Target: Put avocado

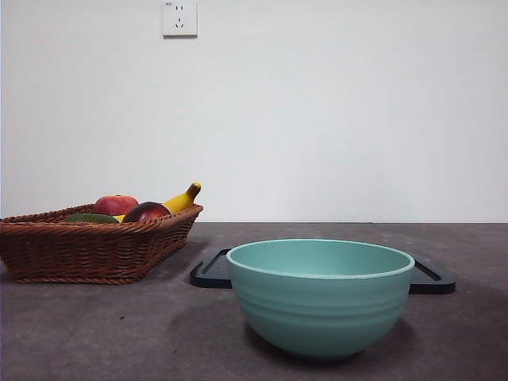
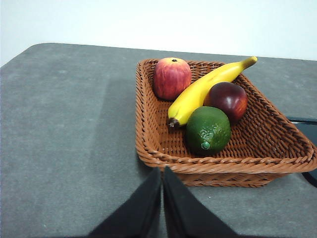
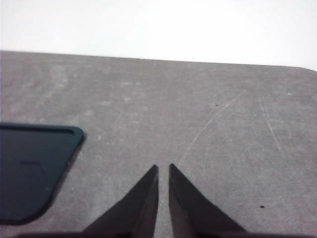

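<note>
The dark green avocado [image 2: 208, 130] lies in the brown wicker basket [image 2: 148, 148], beside a banana [image 2: 208, 87] and a dark reddish-purple fruit [image 2: 229, 99]. In the front view only its top [image 1: 89, 217] shows above the basket's rim [image 1: 95, 250] at the left. My left gripper [image 2: 162, 171] is shut and empty, short of the basket's near rim. My right gripper [image 3: 163, 167] is shut and empty over bare table. Neither gripper shows in the front view.
A red apple [image 2: 171, 78] lies in the basket's far corner. A teal bowl [image 1: 320, 295] stands at the front middle, with a flat black tray [image 1: 213, 272] behind it. The tray's corner [image 3: 34, 168] shows in the right wrist view.
</note>
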Robot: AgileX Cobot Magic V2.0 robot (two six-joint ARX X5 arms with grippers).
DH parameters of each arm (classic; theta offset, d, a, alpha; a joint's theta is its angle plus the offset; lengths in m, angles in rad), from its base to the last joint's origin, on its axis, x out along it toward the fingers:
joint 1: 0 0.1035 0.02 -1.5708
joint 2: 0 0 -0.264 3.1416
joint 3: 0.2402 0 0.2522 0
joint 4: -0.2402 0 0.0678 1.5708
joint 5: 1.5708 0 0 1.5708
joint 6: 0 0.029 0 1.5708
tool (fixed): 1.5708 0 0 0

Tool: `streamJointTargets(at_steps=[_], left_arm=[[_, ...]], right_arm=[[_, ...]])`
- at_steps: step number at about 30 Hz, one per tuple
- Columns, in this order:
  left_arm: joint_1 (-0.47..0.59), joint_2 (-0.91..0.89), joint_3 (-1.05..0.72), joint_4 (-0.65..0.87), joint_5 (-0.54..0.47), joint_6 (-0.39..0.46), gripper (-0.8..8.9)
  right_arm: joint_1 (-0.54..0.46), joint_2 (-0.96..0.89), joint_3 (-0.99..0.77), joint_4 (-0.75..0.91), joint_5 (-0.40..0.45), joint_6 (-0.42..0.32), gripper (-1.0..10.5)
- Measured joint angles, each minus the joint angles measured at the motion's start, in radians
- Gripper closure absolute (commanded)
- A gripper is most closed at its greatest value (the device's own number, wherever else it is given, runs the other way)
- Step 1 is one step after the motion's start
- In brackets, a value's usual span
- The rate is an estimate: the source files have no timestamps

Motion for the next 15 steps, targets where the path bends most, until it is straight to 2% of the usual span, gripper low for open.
streamJointTargets(at_steps=[4, 9, 15], left_arm=[[0.000, 0.000, 0.000, 0.040, 0.000, -0.003, 8.07], [0.000, 0.000, 0.009, 0.096, 0.000, -0.053, 8.06], [0.000, 0.005, 0.139, 0.117, -0.010, -0.100, 8.05]], right_arm=[[0.000, 0.000, 0.000, 0.000, -0.003, 0.024, 9.3], [0.000, 0.000, 0.017, 0.004, -0.020, 0.093, 9.3], [0.000, 0.001, 0.145, 0.069, -0.018, 0.163, 9.4]])
